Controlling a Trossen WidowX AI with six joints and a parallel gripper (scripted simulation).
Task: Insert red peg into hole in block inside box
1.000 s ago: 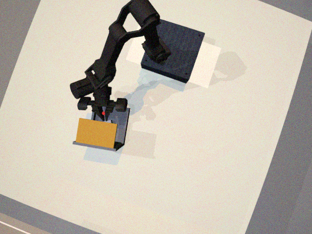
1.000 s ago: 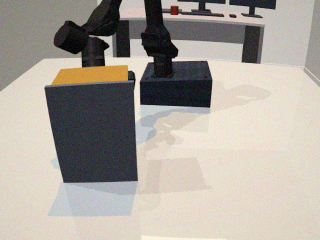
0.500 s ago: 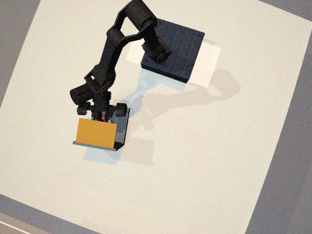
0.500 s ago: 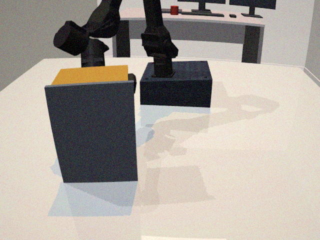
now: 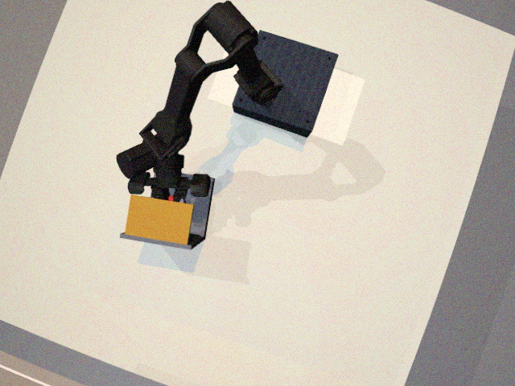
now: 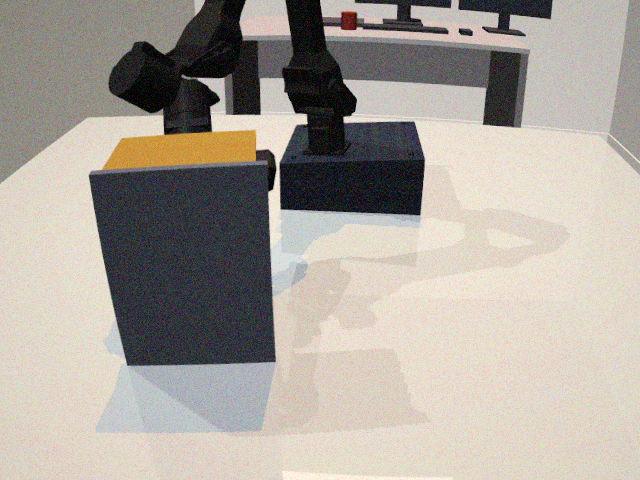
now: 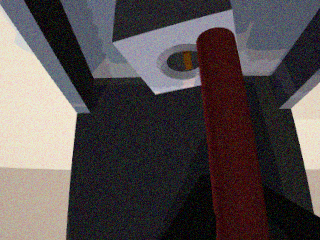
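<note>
My gripper [image 5: 170, 196] [image 7: 221, 183] is shut on the red peg [image 5: 170, 198] [image 7: 227, 100], at the open front of the grey box [image 5: 201, 215] [image 6: 191, 268] [image 7: 115, 150]. In the top view the peg shows right at the front edge of the orange roof [image 5: 158, 219] [image 6: 191, 149]. In the wrist view the block [image 7: 142, 55] has its hole [image 7: 176, 61] just left of the peg's far end, which overlaps the block's light top face. The peg's end is beside the hole, not in line with it. In the exterior view the box hides the peg and fingers.
The box's side walls stand on both sides in the wrist view. The dark arm base block [image 5: 290, 79] [image 6: 351, 186] stands on the table [image 5: 332, 249] [image 6: 465, 361] behind the arm. A desk with a red cup [image 6: 348, 20] is in the background.
</note>
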